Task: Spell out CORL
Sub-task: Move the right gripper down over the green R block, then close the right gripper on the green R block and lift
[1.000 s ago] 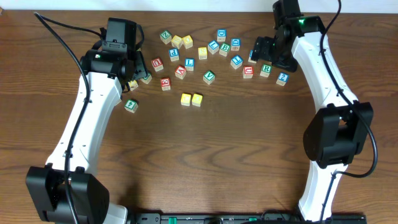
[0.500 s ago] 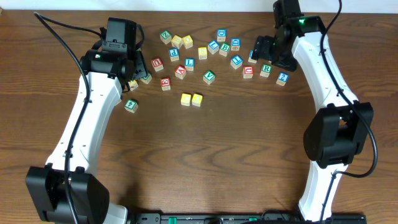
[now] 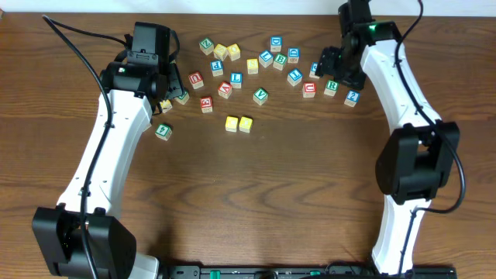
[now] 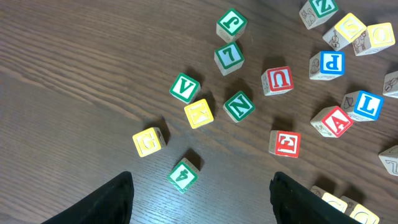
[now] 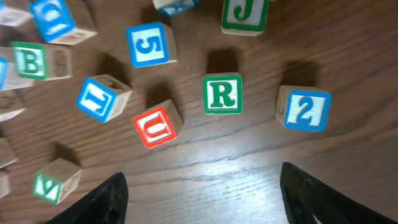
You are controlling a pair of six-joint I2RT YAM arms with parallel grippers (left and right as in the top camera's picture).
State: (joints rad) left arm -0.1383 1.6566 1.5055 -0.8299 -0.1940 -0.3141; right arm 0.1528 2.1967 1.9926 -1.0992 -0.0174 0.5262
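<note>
The green R block [image 5: 222, 94] sits flat on the desk [image 3: 310, 194] toward its far right corner. It is a small wooden cube, judged light, rigid and smooth-faced, best pinched across two opposite flat sides, squared up so it cannot twist. A red U block [image 5: 157, 126] lies just beside it and a blue 2 block [image 5: 303, 108] near its other side, leaving modest room for fingers. The right gripper [image 5: 208, 199] hovers above, jaws spread, holding nothing. The left gripper [image 4: 208, 202], likewise released and empty, hangs over blocks toward the far left edge, with a blue L block [image 4: 368, 106] in its view.
</note>
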